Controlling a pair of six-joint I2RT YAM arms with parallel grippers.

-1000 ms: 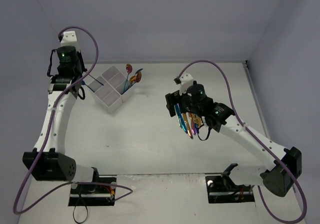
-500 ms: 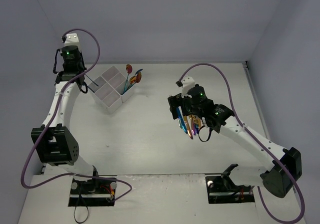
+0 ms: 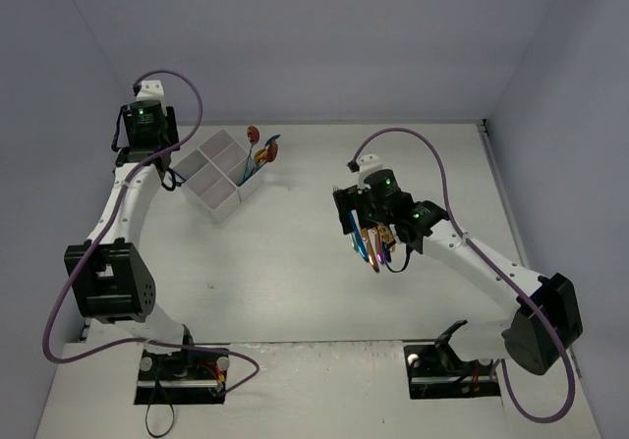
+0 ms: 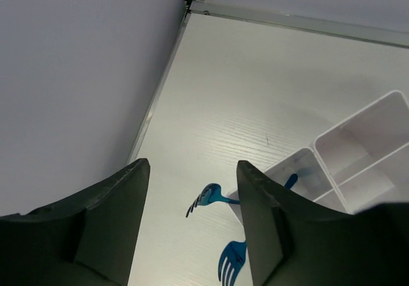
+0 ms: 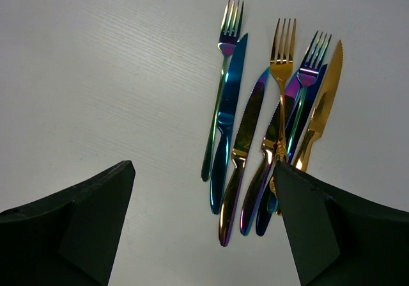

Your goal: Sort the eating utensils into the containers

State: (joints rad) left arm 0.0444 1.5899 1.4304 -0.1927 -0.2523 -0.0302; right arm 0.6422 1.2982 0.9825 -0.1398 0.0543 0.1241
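The white six-compartment box (image 3: 216, 174) stands at the back left. Its right compartment holds several utensils (image 3: 257, 152) leaning over the rim; two blue forks (image 4: 208, 196) stick out in the left wrist view. My left gripper (image 3: 169, 171) is open and empty beside the box's (image 4: 358, 132) left corner. Several utensils (image 3: 371, 245) lie side by side mid-table. My right gripper (image 3: 362, 225) hovers open over them. In the right wrist view they are a rainbow fork (image 5: 220, 87), blue knife (image 5: 227, 119), gold-purple knife (image 5: 246, 145), gold fork (image 5: 282, 68) and gold knife (image 5: 323, 107), between and beyond the open fingers (image 5: 203, 166).
Grey walls close the table on the left, back and right; the back left corner (image 4: 188, 3) is near the left gripper. The arm bases (image 3: 182, 370) sit at the near edge.
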